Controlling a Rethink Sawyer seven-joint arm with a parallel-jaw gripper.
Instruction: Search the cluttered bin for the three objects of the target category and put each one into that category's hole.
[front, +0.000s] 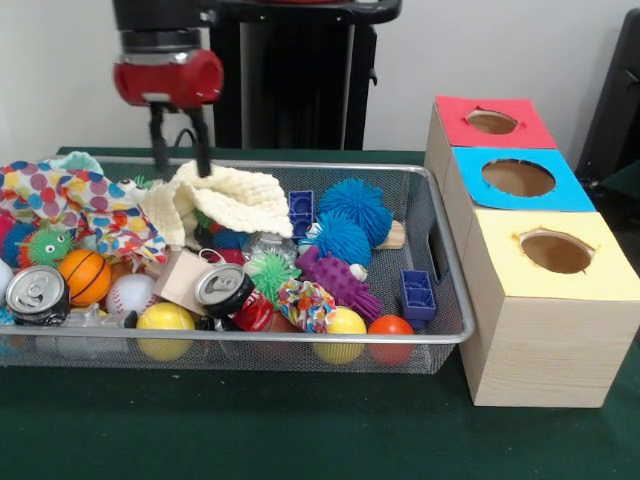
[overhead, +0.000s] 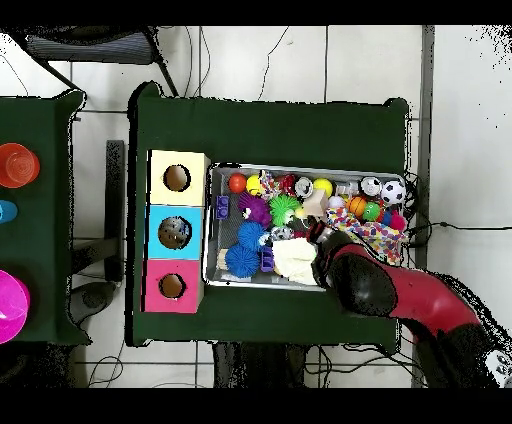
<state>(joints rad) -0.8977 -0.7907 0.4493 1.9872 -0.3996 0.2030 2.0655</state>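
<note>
We see the gripper at upper left of the frame, fingers apart over the cream knitted cloth, inside the bin, the hole at upper right.

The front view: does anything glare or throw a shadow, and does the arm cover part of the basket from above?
Front view: the soda cans' tops shine, and the boxes cast a soft shadow on the green cloth. Overhead view: the arm hides the bin's corner nearest the robot.
</note>
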